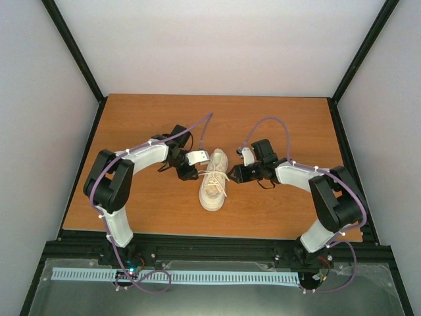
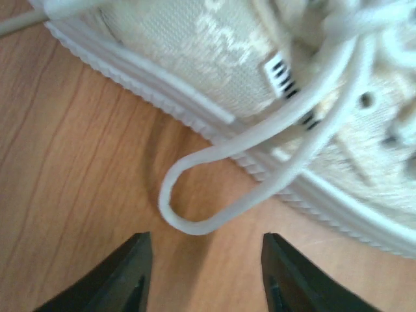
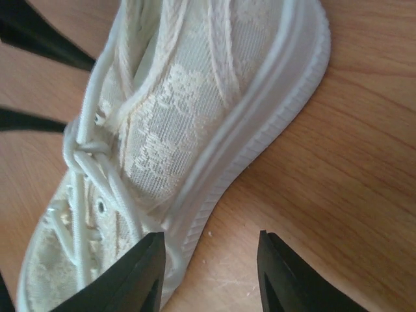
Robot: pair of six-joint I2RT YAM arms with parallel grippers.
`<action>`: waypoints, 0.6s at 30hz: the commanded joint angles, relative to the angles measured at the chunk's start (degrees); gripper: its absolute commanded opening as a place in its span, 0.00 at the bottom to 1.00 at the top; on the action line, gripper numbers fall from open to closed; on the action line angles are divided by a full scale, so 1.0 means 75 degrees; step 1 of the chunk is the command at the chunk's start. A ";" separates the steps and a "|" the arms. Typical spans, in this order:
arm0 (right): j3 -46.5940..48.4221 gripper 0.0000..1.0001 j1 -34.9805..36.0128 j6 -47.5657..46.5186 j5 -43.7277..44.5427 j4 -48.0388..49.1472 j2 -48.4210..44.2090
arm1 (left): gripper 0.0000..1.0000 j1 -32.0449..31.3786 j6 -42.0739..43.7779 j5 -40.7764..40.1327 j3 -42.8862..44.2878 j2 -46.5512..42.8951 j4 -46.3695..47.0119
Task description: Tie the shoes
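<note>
The cream canvas sneaker [image 1: 214, 179] lies on the wooden table [image 1: 276, 131] between the two arms, its white laces tied in a bow over the top. My left gripper [image 1: 191, 172] is open at the shoe's left side. In the left wrist view its jaws [image 2: 205, 250] stand wide apart just short of a lace loop [image 2: 195, 224] that sticks out over the wood beside the sole [image 2: 195, 117]. My right gripper [image 1: 231, 174] is open at the shoe's right side. In the right wrist view [image 3: 211, 244] one finger [image 3: 133, 279] overlaps the sole's edge [image 3: 221, 175]; the other is over bare wood.
The table ends at black frame posts and white walls on the left, right and back. The left gripper's dark fingers [image 3: 45, 39] show beyond the shoe in the right wrist view. Purple cables [image 1: 197, 128] arc over both arms.
</note>
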 commanded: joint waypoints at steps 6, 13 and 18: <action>0.0189 0.54 -0.0448 -0.0232 0.0179 -0.0628 -0.1520 | 0.58 0.0091 0.1150 0.0653 0.0217 -0.1462 -0.1461; 0.0807 0.58 -0.0316 0.0288 0.0000 0.0245 -0.0519 | 0.32 -0.0136 0.0483 0.0333 -0.0195 -0.0934 -0.1058; 0.1686 0.57 -0.0028 0.0273 -0.0098 0.0396 0.0758 | 0.30 -0.0828 0.0156 -0.0275 -0.0369 -0.0451 -0.0387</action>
